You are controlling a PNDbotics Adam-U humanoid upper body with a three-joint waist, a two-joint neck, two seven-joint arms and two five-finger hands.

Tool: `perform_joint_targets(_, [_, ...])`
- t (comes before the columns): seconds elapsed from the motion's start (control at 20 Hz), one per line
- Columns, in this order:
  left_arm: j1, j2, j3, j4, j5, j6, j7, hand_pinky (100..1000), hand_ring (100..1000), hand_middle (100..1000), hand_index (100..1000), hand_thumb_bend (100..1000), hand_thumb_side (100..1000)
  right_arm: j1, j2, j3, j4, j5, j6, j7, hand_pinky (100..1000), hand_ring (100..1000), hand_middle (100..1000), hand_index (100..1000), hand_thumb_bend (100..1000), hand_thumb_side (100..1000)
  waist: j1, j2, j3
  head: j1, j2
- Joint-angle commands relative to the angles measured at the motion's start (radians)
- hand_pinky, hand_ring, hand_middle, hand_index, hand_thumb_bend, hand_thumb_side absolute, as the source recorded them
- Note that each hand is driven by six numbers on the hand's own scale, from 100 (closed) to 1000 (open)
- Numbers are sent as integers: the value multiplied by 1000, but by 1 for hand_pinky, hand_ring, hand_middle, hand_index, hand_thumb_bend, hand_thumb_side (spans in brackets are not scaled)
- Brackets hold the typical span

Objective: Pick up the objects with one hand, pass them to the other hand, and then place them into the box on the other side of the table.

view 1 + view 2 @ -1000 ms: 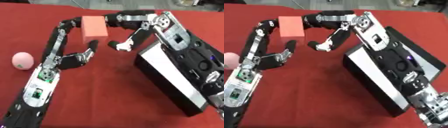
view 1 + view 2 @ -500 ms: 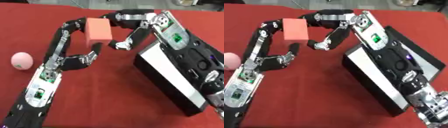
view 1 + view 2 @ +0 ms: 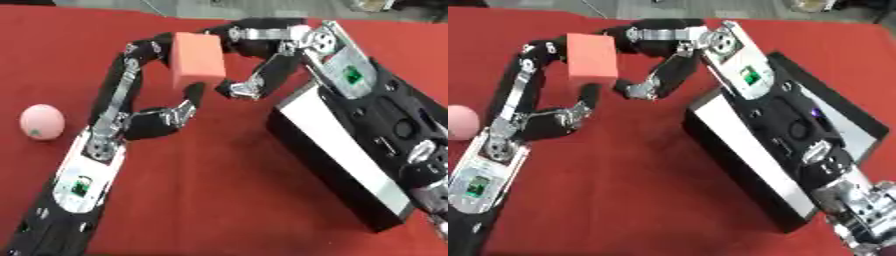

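A pink block [image 3: 197, 60] is held up above the red table, between my two hands. My left hand [image 3: 153, 125] comes in from the lower left. Its fingers [image 3: 186, 102] touch the block's underside, and a long black part reaches the block's upper left side. My right hand [image 3: 262, 40] is close to the block's upper right edge. Its fingers [image 3: 248, 89] reach sideways toward the block, apart from it. A pink ball [image 3: 42, 121] lies on the table at the far left.
The black box [image 3: 325, 146], with a white side wall, stands at the right, partly hidden under my right forearm [image 3: 350, 75]. Bare red table [image 3: 219, 200] stretches across the middle and front.
The block has moved slightly to the right with my left hand and is still close to my right hand. The ball and the box have stayed in place.
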Motion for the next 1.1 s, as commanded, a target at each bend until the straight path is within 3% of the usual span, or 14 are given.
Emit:
perform_joint_targets(0.05, [-22, -18, -5, 7, -32, 12, 17, 923, 624, 469, 601, 100, 358, -25, 2, 1, -45, -16, -9, 19, 1000, 1000, 1000, 1000, 100, 275, -10, -6, -2, 2, -6])
perform_joint_targets(0.2, [-20, -14, -2, 13, -48, 22, 31, 922, 623, 466, 601, 100, 354, -22, -1, 0, -46, -21, -3, 35, 1000, 1000, 1000, 1000, 100, 204, -10, -6, -3, 3, -5])
perform_joint_targets(0.3, [-19, -11, 0, 16, -57, 27, 39, 921, 622, 464, 601, 100, 348, -20, -3, 0, -49, -24, 0, 40, 1000, 1000, 1000, 1000, 100, 100, -9, -7, -4, 3, -5])
perform_joint_targets(1.1, [-14, -5, 6, 36, -99, 57, 82, 922, 617, 456, 599, 100, 340, -10, -18, 20, -79, -60, -6, 41, 1000, 1000, 1000, 1000, 100, 100, -8, -7, -7, 2, -3])
